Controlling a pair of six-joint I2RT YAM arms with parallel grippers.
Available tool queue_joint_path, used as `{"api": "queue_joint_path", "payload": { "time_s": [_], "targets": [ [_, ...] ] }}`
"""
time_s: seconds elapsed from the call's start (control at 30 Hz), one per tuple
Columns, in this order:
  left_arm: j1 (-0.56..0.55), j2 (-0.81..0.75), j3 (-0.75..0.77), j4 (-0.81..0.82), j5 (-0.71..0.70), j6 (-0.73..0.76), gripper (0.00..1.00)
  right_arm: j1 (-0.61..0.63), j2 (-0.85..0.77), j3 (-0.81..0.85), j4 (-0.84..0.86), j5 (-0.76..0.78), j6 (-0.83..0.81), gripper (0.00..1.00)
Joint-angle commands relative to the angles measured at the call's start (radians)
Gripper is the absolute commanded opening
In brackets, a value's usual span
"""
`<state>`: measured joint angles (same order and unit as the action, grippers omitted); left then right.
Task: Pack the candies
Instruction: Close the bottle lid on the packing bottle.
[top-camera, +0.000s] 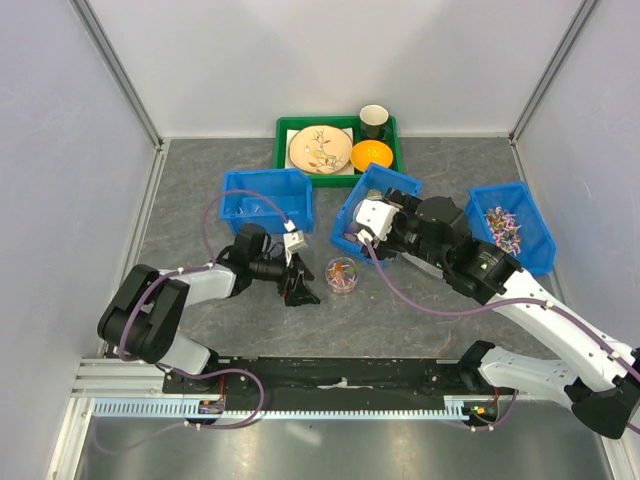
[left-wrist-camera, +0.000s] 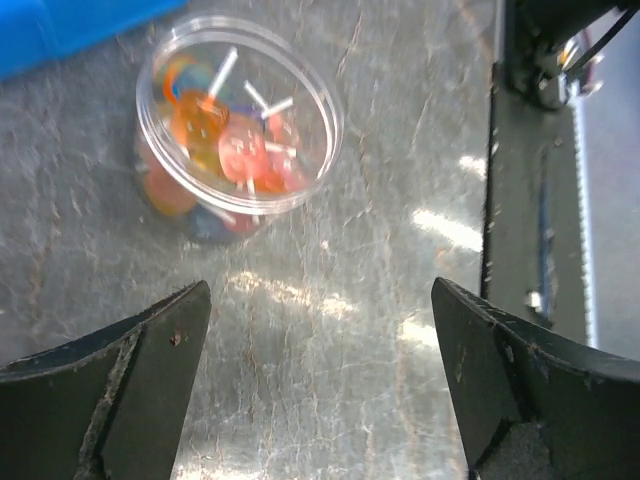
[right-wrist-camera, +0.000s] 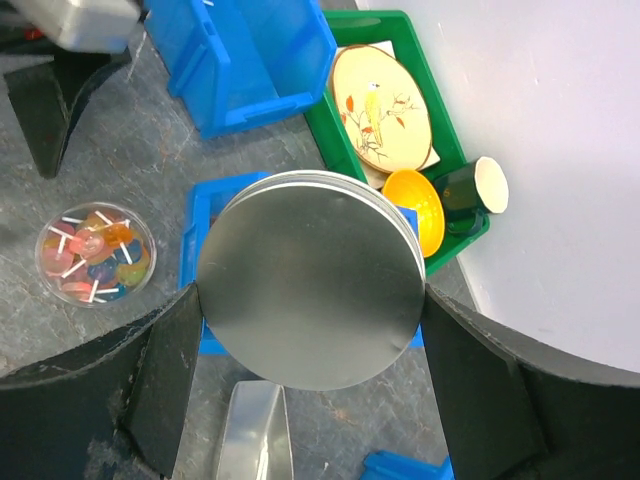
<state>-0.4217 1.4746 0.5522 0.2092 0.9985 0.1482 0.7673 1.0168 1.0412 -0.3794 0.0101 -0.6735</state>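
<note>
A clear round tub (top-camera: 342, 273) of bright sweets with white sticks stands open on the table; it also shows in the left wrist view (left-wrist-camera: 238, 125) and the right wrist view (right-wrist-camera: 93, 253). Small wrapped candies (top-camera: 503, 228) in mixed colours lie in the right blue bin (top-camera: 540, 240). My left gripper (top-camera: 298, 287) is open and empty, low over the table just left of the tub (left-wrist-camera: 320, 295). My right gripper (top-camera: 358, 236) is shut on a round silver metal lid (right-wrist-camera: 310, 285), gripped by its edges over the middle blue bin (top-camera: 350, 207).
An empty blue bin (top-camera: 268, 197) stands at the back left. A green tray (top-camera: 283, 140) behind holds a patterned plate (top-camera: 319, 149), an orange bowl (top-camera: 372, 155) and a dark cup (top-camera: 374, 120). A silver metal piece (right-wrist-camera: 255, 430) lies below the lid.
</note>
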Motion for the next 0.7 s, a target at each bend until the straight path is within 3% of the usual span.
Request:
{"api": "queue_joint_path", "payload": {
  "time_s": [0.0,0.23,0.53,0.67],
  "targets": [
    [-0.031,0.065,-0.069,0.344,-0.055,0.053,0.98,-0.01,-0.007,0.074,-0.022,-0.041,0.032,0.84],
    [-0.15,0.203,-0.02,0.427,-0.323,0.077,0.99,-0.017,-0.012,0.091,-0.056,-0.061,0.04,0.84],
    [-0.193,0.433,-0.052,0.858,-0.299,0.024,0.99,-0.036,-0.001,0.086,-0.084,-0.05,0.034,0.85],
    [-0.201,0.483,-0.032,0.918,-0.27,0.022,0.99,-0.049,0.003,0.068,-0.107,-0.05,0.012,0.85]
  ]
}}
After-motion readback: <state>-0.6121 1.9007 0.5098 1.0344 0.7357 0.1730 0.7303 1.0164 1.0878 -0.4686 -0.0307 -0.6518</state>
